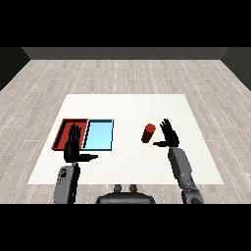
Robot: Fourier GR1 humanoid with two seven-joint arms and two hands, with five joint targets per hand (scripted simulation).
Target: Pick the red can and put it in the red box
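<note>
right hand [169, 136] open beside red can [148, 133]

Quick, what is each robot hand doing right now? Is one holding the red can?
Left robot hand: open, holding nothing, over the red tray.
Right robot hand: open, beside the red can, not holding it.

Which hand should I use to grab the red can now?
The right. The open black right hand sits just beside the upright red cylindrical can, thumb pointing toward it. The open black left hand is far across the white table, over the shallow red tray beside the light blue tray.
</note>
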